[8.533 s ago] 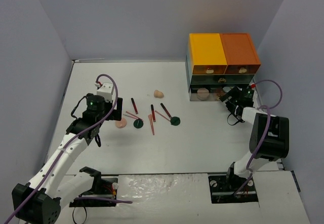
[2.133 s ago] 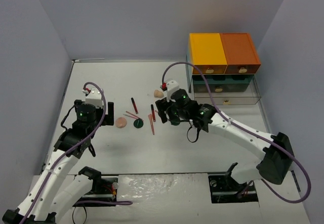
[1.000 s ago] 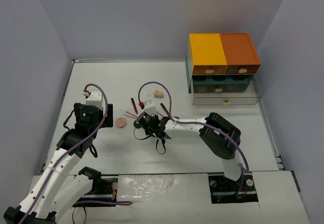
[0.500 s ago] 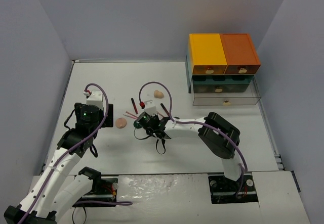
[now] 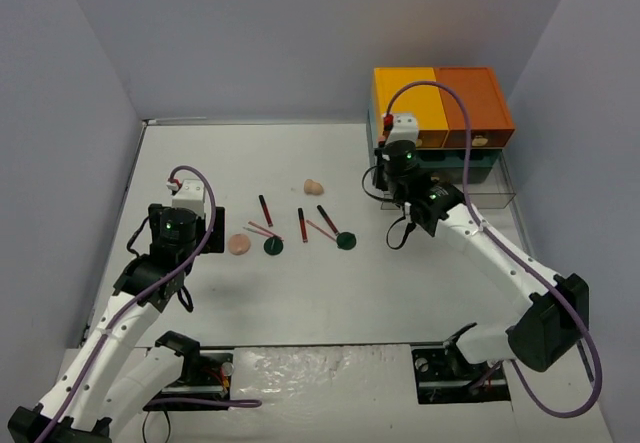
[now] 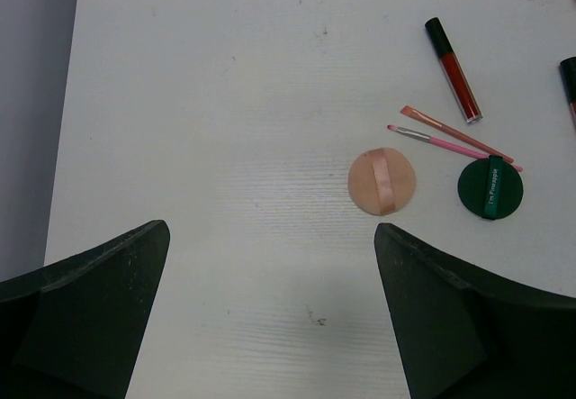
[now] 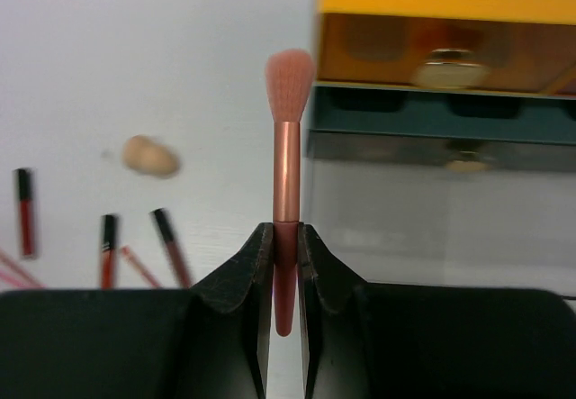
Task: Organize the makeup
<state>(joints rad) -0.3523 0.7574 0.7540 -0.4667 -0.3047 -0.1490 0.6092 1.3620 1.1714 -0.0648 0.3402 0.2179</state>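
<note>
The right tool (image 7: 286,237) is clamped on the lower handle of a pink brush (image 7: 288,160), whose bristles point at the drawer unit (image 7: 432,21) just ahead. The brush looks light, with a stiff, slim handle and a soft head. A pinch on the handle suits it, though it may pivot. The left tool (image 6: 270,232) hangs wide open and empty, well away from the unit, near the peach compact (image 6: 382,181).
</note>
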